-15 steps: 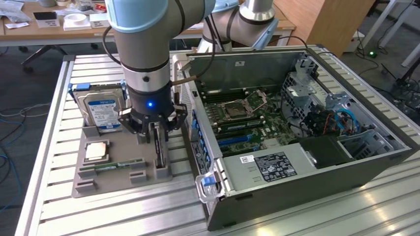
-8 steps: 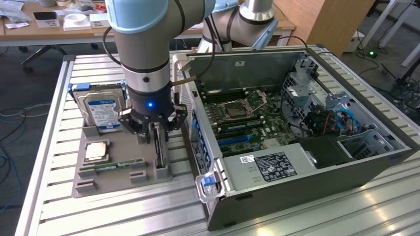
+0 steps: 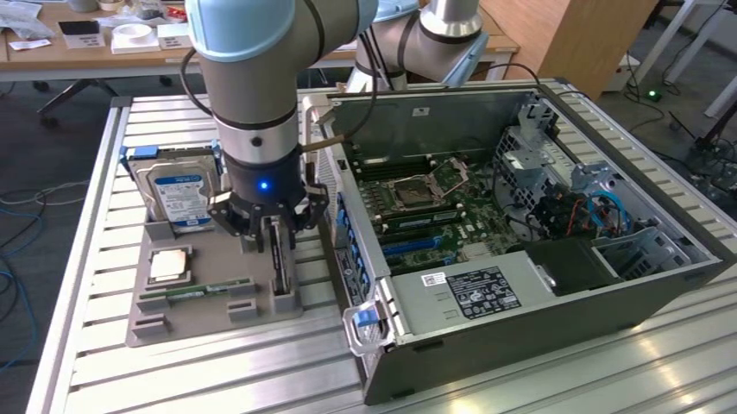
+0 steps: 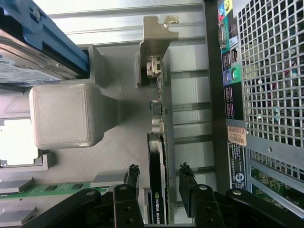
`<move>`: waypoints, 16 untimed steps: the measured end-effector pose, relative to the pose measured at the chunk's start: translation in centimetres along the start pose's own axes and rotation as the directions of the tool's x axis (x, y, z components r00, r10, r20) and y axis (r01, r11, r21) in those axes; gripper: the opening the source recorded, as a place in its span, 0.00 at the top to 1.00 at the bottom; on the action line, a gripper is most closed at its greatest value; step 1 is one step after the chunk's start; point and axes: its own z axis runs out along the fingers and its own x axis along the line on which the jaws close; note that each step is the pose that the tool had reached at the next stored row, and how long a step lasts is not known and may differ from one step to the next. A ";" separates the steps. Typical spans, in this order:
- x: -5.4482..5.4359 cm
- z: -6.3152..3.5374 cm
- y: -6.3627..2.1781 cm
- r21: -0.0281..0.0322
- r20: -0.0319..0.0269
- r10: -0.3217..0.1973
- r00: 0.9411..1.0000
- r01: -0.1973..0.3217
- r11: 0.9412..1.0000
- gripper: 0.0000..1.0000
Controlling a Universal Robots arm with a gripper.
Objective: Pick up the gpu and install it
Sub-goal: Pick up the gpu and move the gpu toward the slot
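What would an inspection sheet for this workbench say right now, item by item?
Surface: slatted metal table carrying a grey parts tray.
Job's things: graphics card standing on edge in a tray slot; computer case lies open beside the tray.
Clutter: hard drive, processor chip, memory stick, all in the tray.
Grippers: gripper open, straddling the card, not clamped.
Cables: black cable along the arm; blue cables inside the case.
Surroundings: wooden desk behind, with small items.

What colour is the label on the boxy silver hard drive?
Blue and white label; the exterior view shows it best.
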 end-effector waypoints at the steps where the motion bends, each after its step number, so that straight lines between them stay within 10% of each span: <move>1: 0.0 0.01 0.00 0.000 0.000 0.000 1.000 0.000 1.000 0.53; 16: 0.3 0.43 0.42 0.000 0.000 0.000 1.000 0.000 1.000 0.53</move>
